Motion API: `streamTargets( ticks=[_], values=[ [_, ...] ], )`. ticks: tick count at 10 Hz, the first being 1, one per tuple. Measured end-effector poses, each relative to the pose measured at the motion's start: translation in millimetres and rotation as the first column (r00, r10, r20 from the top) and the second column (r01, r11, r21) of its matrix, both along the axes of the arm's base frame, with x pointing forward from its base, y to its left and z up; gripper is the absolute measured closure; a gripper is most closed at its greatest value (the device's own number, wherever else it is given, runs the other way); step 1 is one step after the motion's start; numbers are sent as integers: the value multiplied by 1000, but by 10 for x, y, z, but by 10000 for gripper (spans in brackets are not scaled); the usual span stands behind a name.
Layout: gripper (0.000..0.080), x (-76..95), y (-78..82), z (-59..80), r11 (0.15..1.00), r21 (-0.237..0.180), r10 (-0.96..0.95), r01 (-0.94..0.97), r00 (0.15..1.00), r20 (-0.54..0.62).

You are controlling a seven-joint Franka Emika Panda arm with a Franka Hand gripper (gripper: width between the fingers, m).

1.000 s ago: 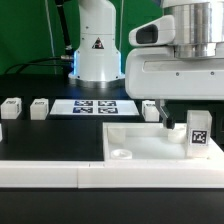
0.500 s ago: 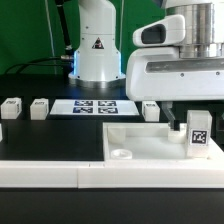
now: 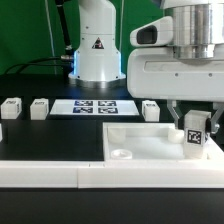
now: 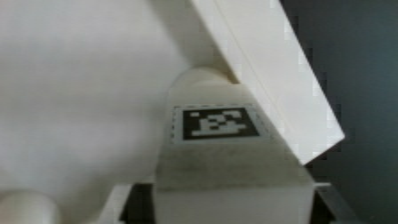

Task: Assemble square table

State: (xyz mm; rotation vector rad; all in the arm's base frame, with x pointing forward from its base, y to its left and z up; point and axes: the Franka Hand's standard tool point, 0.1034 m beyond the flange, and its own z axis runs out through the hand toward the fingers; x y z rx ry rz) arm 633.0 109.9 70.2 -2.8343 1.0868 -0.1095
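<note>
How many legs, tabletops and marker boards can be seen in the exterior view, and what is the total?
Legs: 4, one leg between the gripper's fingers
Tabletop: 1
Marker board: 1
Total: 6

Pretty clearly a robotics lab was shown: a white robot arm base [image 3: 97, 45] was set on a black table [image 3: 50, 135], a marker board [image 3: 95, 106] was laid flat near it, tagged legs [image 3: 38, 108] were lined up alongside, and a green backdrop [image 3: 25, 35] was hung behind.
</note>
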Motion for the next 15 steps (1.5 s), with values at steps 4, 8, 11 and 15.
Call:
streamTargets(
  ticks=[4,8,11,15],
  values=[
    [508,-21,-32,-3,917,33,-397,398,917,-46],
    [508,-39,-27,-7,778,40,-623,627,778,-85],
    [508,-49,20,-11,483,42,-863,875,483,-151],
    [414,-61,64,-12,542,53,-828,839,544,-136]
  ],
)
